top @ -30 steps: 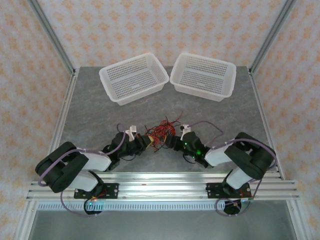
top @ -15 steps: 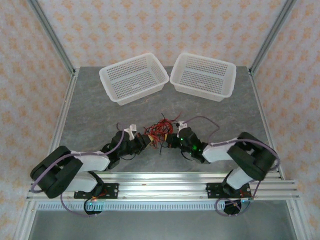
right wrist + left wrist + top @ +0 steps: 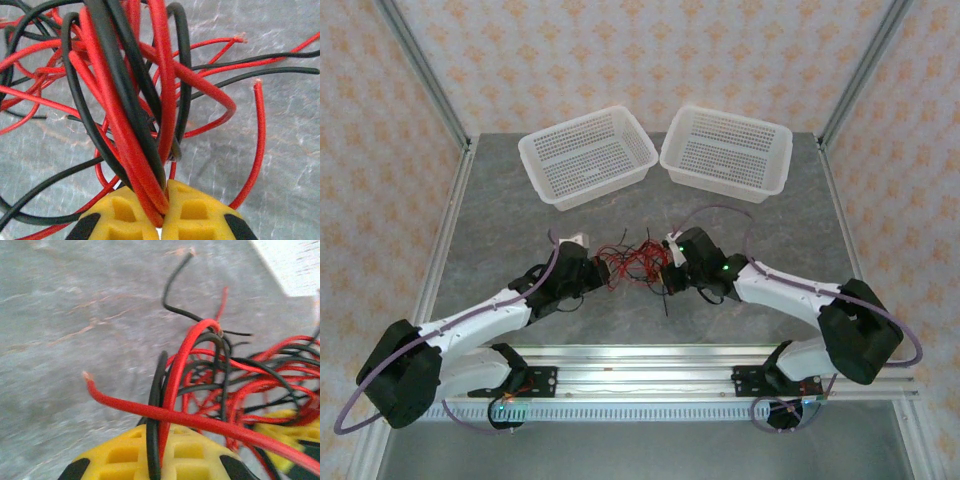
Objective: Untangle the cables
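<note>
Gripping, right gripper [image 3: 162, 200]: clamped on several cables [image 3: 135, 125] together.
Left gripper [image 3: 159, 452]: closed on cables too.
Risk: your pull may tighten the knot [image 3: 635, 262] between the tips.

A white basket [image 3: 588, 155] sits beside a second basket [image 3: 726, 150] on a grey table [image 3: 495, 230].

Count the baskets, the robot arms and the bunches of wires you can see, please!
White baskets: 2
Robot arms: 2
Tangled bunch of red and black cables: 1
Total: 5
</note>
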### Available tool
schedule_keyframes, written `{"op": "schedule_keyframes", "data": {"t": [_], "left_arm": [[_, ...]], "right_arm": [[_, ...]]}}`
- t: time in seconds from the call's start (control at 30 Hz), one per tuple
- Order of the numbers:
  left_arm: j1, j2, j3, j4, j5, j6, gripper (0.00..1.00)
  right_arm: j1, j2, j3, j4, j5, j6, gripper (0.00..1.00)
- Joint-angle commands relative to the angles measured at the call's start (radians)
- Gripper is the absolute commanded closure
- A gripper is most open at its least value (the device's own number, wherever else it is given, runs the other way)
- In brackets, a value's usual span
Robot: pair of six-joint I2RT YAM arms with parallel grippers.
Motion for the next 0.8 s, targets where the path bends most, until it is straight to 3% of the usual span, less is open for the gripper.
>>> {"op": "schedule_keyframes", "data": {"t": [0.0, 0.27, 0.6, 0.67, 0.77], "left_arm": [[0.007, -0.025, 0.020, -0.176, -0.103, 0.053, 1.00], [0.007, -0.018, 0.007, -0.299, -0.195, 0.044, 1.00], [0.010, 0.083, 0.040, -0.282, -0.305, 0.061, 0.93], [0.016, 0.118, 0.052, -0.269, -0.320, 0.072, 0.86], [0.024, 0.153, 0.079, -0.269, -0.358, 0.097, 0.63]], "right_arm": [[-0.015, -0.005, 0.044, -0.154, -0.121, -0.086, 1.00], [-0.081, 0.106, -0.001, -0.046, -0.322, -0.084, 1.00], [-0.202, 0.243, -0.013, 0.067, -0.420, -0.035, 1.00], [-0.212, 0.258, -0.022, 0.087, -0.428, -0.021, 1.00], [-0.219, 0.280, -0.031, 0.102, -0.424, 0.005, 1.00]]}}
